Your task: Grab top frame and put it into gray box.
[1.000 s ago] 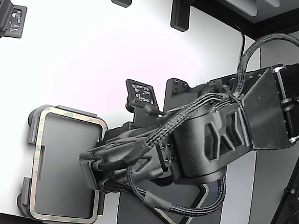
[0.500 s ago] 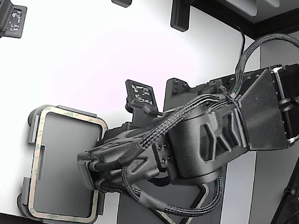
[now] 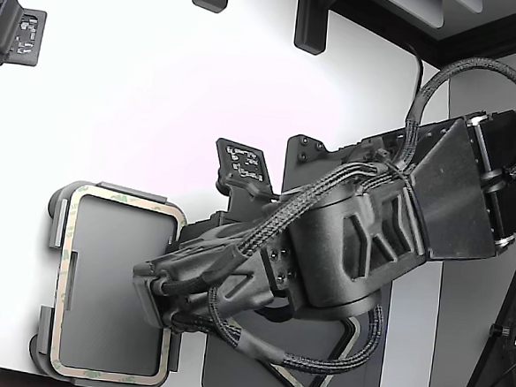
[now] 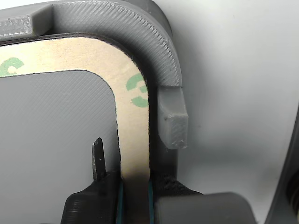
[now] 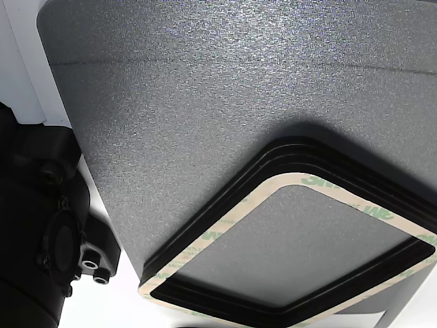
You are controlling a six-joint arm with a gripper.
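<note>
The top frame (image 3: 123, 199), thin and beige with green mottling, lies flat inside the gray box (image 3: 53, 217) at the exterior view's lower left. My gripper (image 3: 156, 305) sits over the frame's right side there. In the wrist view the beige frame (image 4: 133, 135) runs along the box's raised wall (image 4: 159, 51) and past a corner tab. Its strip passes between the gripper (image 4: 135, 193) jaws, which are shut on its two edges. One black fingertip (image 4: 98, 158) stands inside the frame opening, over the box floor.
A dark gray mat (image 3: 228, 369) lies right of the box under the arm, carrying a pile of black-edged frames (image 5: 225, 219). Black fixtures (image 3: 310, 24) stand at the table's far edge, and the wrist camera's small black circuit board (image 3: 247, 162) sits on the arm. The table's near edge runs just below the box.
The arm's wrist and cables have crept slightly toward the exterior view's left. The frame stays in the gray box.
</note>
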